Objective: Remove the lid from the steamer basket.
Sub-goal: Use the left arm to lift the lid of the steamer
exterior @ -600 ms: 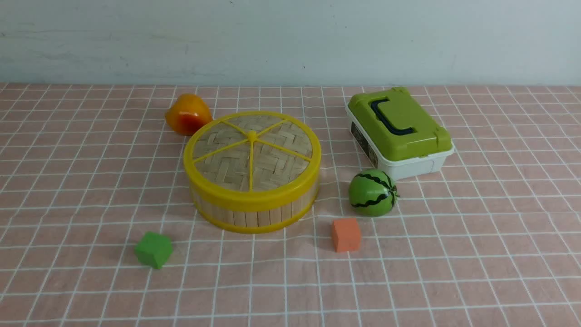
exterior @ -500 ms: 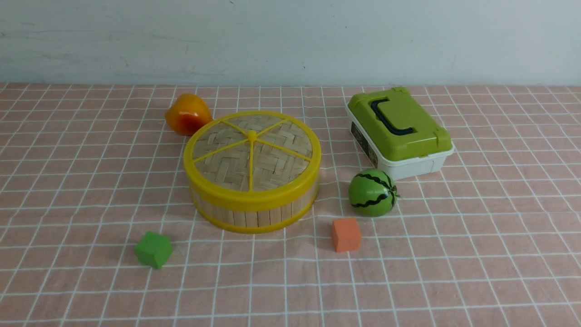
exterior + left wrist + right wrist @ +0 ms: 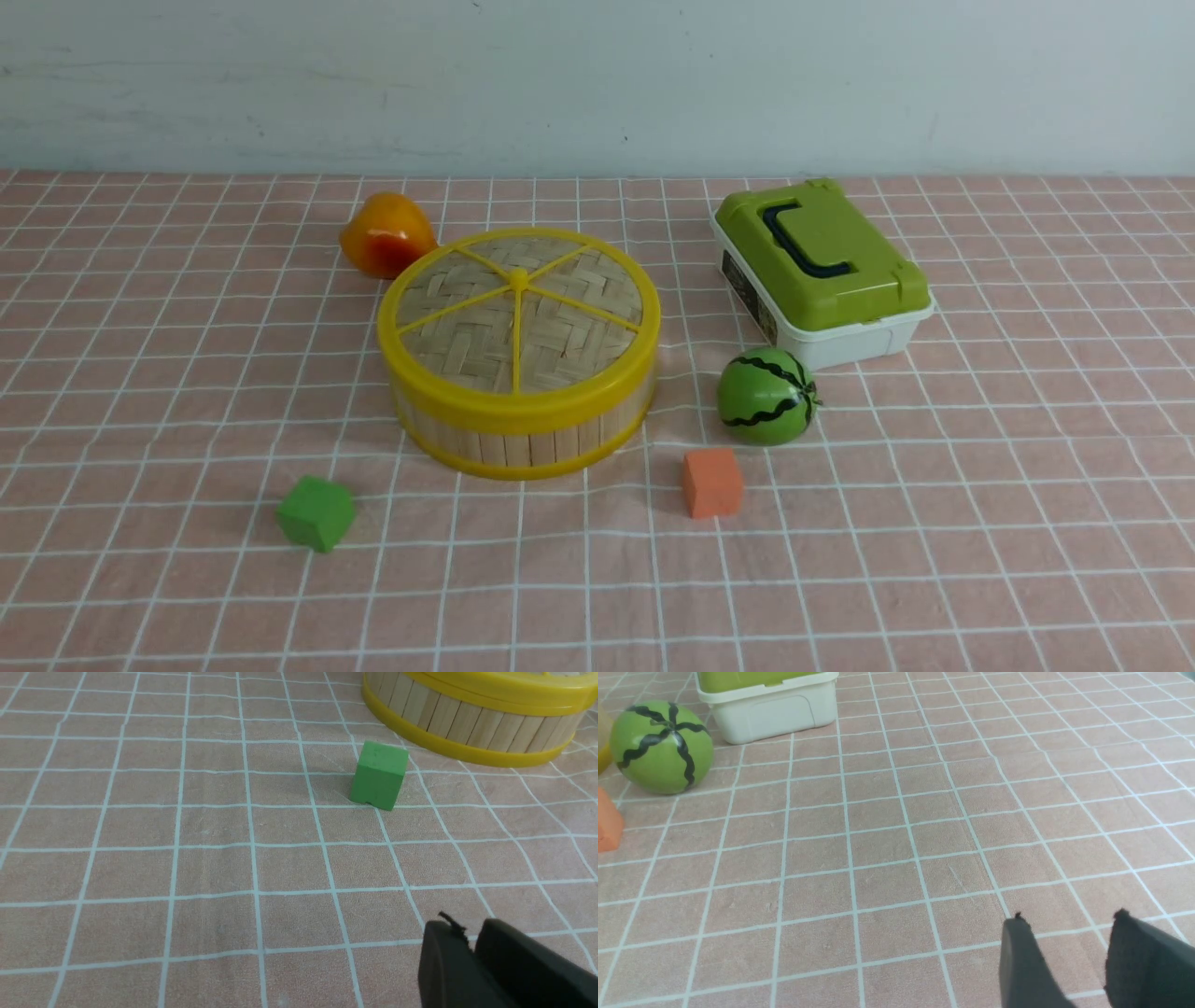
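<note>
Barely at the start, by the look of things. No lifting of the lid (image 3: 519, 308) yet: seated flat and square on the basket (image 3: 523, 439), yellow rim on yellow rim, with no gap or tilt to see. Both near the middle of the table (image 3: 934, 560), slightly left. On the far left, right against the basket, an orange fruit (image 3: 385, 234). To the right, apart, a watermelon (image 3: 766, 396), and farther right and far, a box (image 3: 822, 271). Near left, a green cube (image 3: 316, 512); near right, an orange cube (image 3: 711, 482).

Neither arm in the front view. From the left wrist, the left end effector (image 3: 467, 926) low over bare table on the near side, fingers drawn close with a narrow gap and nothing between them: nearly closed and empty. Beyond it the green cube, then the basket wall, well apart from the fingers. From the right wrist, the right end effector (image 3: 1070, 917) released and empty, with table visible between the fingers, over bare table right of the watermelon and nearer than the box.

Left to do, as a judgement: everything. Reaching the basket, spreading over the rim or centre knob, closing on the lid, raising it clear, setting it down on a free patch of table. Probably the left arm's job, being nearer.
</note>
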`<act>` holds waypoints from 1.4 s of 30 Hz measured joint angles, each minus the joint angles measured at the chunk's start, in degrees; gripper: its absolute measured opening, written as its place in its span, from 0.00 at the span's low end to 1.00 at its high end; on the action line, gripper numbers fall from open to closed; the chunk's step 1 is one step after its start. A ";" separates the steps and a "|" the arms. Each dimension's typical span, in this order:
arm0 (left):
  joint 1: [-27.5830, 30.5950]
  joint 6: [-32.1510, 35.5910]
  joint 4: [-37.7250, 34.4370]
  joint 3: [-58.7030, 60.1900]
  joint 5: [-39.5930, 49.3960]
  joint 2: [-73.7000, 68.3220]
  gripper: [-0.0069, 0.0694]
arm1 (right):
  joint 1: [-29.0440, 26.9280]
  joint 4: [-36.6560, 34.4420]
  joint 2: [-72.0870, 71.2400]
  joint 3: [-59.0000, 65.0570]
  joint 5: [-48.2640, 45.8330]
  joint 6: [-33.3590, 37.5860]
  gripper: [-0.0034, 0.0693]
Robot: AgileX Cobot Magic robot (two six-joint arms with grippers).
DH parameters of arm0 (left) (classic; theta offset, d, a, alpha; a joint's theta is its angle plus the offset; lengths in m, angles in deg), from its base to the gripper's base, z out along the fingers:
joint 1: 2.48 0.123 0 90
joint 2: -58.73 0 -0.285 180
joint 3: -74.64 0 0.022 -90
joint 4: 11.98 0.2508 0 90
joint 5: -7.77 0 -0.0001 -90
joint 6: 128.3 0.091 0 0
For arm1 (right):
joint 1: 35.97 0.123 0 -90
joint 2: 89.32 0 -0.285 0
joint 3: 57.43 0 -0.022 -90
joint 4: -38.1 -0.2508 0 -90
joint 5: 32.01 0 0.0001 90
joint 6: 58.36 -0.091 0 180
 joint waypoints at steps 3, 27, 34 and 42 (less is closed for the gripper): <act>0.00 0.00 0.00 0.00 0.00 0.00 0.21 | 0.00 0.00 0.00 0.00 0.00 0.00 0.38; 0.00 0.00 -0.02 0.00 0.00 0.00 0.24 | 0.00 0.00 0.00 0.00 0.00 0.00 0.38; 0.00 0.00 -0.02 0.00 0.00 0.00 0.24 | 0.00 0.00 0.00 0.00 0.00 0.00 0.38; 0.00 0.00 -0.02 0.00 -6.41 0.00 0.24 | 0.00 0.00 0.00 0.00 0.00 0.00 0.38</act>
